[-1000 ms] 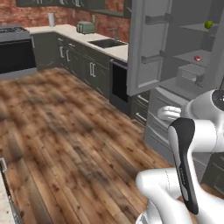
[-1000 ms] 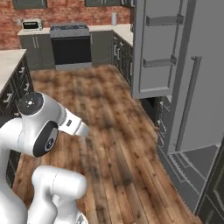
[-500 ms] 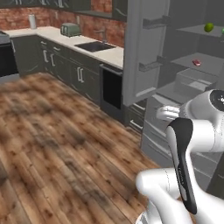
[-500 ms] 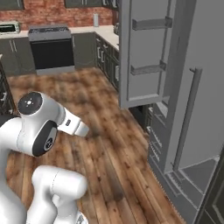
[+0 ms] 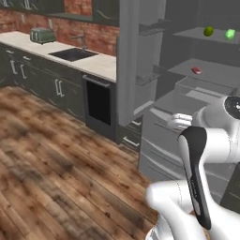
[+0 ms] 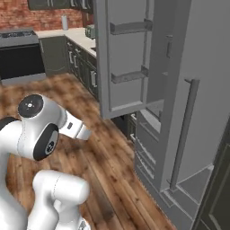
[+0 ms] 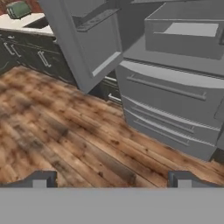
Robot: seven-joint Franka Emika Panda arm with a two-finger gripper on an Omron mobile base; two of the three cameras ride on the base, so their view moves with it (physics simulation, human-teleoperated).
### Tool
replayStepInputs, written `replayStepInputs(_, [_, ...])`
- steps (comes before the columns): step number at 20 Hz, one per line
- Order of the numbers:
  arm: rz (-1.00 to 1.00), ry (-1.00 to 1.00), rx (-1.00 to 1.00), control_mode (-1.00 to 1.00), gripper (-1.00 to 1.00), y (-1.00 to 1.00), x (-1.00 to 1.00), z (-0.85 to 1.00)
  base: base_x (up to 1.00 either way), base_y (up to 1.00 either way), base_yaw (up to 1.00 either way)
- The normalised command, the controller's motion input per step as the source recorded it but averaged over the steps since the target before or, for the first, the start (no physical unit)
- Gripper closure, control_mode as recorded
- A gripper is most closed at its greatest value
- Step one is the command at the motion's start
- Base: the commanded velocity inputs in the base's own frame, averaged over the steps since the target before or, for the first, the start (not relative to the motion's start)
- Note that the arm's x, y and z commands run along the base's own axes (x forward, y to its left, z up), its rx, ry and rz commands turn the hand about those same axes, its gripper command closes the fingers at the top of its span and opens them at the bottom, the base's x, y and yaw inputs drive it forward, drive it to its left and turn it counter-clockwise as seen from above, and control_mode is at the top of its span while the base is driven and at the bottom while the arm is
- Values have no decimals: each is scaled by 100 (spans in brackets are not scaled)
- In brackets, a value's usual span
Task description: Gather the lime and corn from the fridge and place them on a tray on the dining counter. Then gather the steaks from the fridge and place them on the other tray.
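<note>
— Two doors of the grey steel fridge (image 5: 154,70) hang open; what's inside?
— On an upper shelf, a small round lime (image 5: 208,31); one shelf down, a flat reddish steak (image 5: 196,70).
— And the pincer (image 7: 111,178)?
— Spread wide, holding nothing, above plank flooring (image 7: 65,135).

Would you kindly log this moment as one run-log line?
phase: approaching fridge | tall grey steel fridge: doors open | small round green lime: upper shelf | gripper: open, empty

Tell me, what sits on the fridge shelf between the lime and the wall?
The bright green corn sits right of the lime on the fridge top shelf, seen in the left base view.
</note>
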Motion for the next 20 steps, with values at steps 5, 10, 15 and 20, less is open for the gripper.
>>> replayStepInputs(5, [0, 0, 0, 100, -100, 0, 0, 0, 68, 0, -33])
replayStepInputs(10, [0, 0, 0, 100, -100, 0, 0, 0, 64, 0, -32])
replayStepInputs(15, [0, 0, 0, 100, -100, 0, 0, 0, 60, -1, -32])
replayStepInputs(20, [0, 0, 0, 100, -100, 0, 0, 0, 58, 4, -36])
